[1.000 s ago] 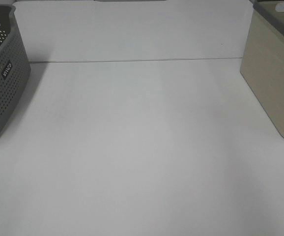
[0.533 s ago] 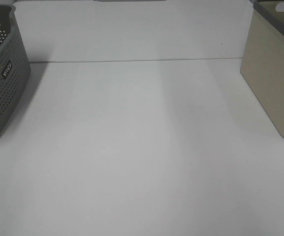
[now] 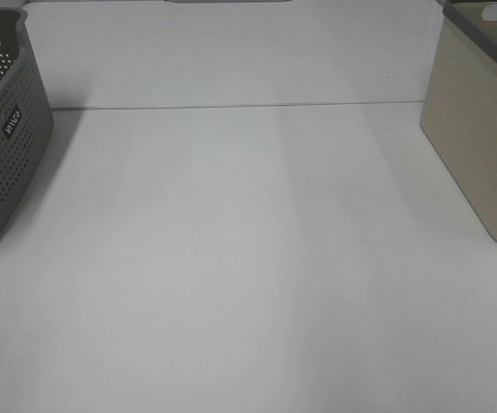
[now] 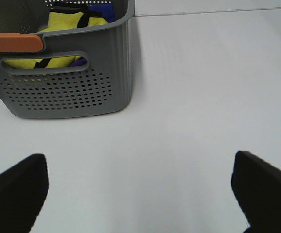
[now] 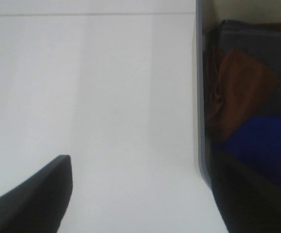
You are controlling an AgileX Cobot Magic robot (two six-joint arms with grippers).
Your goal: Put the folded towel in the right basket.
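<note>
Exterior high view shows mostly bare white surface (image 3: 248, 258), with a grey perforated basket (image 3: 3, 138) at its left edge and the beige right basket (image 3: 481, 146) at its right edge, well apart. Neither arm reaches into this view.

From the left wrist, the left hand (image 4: 140, 189) hangs over the surface near the grey basket (image 4: 82, 87), its two dark fingers spread wide with nothing between them. Yellow and blue cloth (image 4: 67, 24) lies inside that basket.

From the right wrist, the right hand (image 5: 145, 194) sits at the rim of the right basket (image 5: 201, 97). One finger shows over the surface and the other seems to lie over the basket side, so it looks spread and empty. Inside lie a brown folded towel (image 5: 237, 92) and something blue (image 5: 262, 145), over a darker piece.

As I judge it, the towel is already in the right basket and the placing is done or close to it. What matters now is lifting the right hand straight up, clear of the rim, so no finger snags the cloth or nudges the basket.
</note>
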